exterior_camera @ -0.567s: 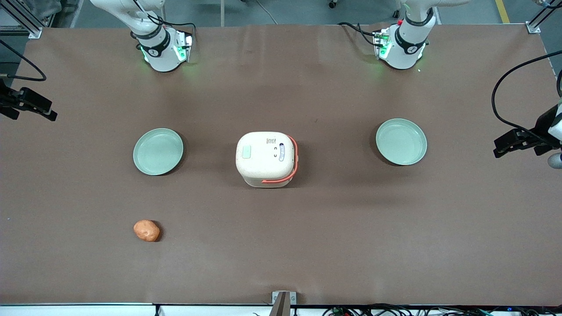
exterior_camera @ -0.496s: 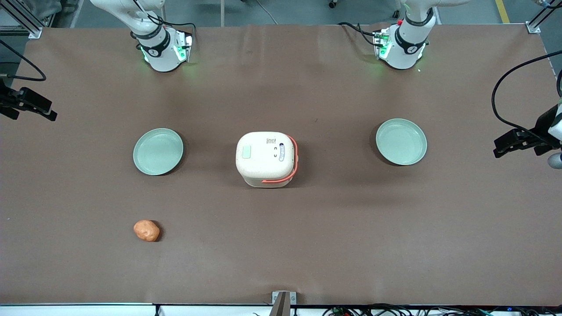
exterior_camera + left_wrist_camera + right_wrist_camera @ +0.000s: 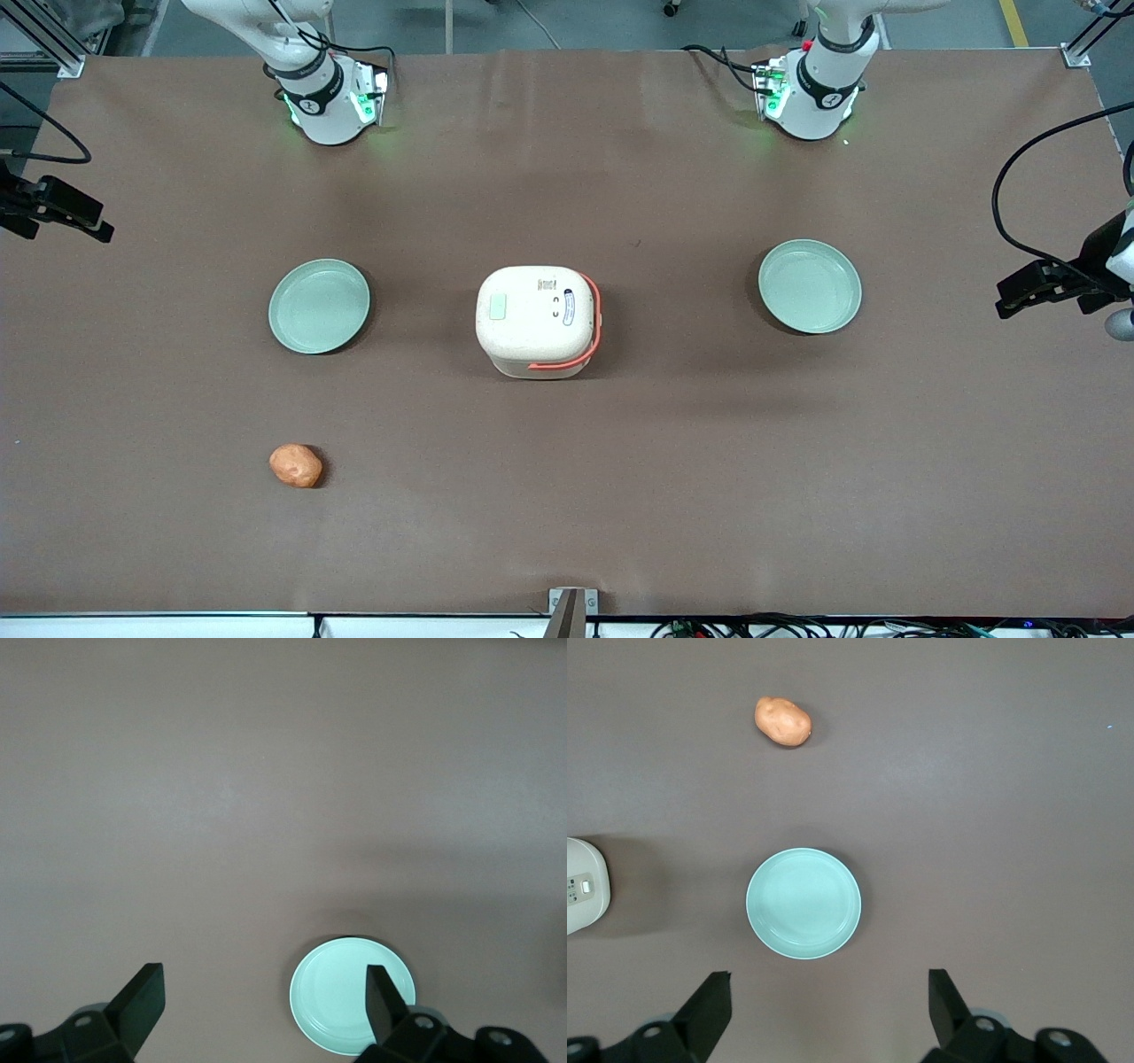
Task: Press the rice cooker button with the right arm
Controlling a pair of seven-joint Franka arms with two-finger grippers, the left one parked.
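Note:
The cream-white rice cooker with its coral-orange handle stands shut in the middle of the table, with a mint-green button on its lid. Only its edge shows in the right wrist view. My right gripper hangs high at the working arm's end of the table, far off sideways from the cooker. In the right wrist view the gripper is open and empty, its fingers wide apart above bare table beside a mint-green plate.
Two mint-green plates flank the cooker, one toward the working arm's end and one toward the parked arm's end. An orange-brown potato lies nearer the front camera than the first plate and also shows in the right wrist view.

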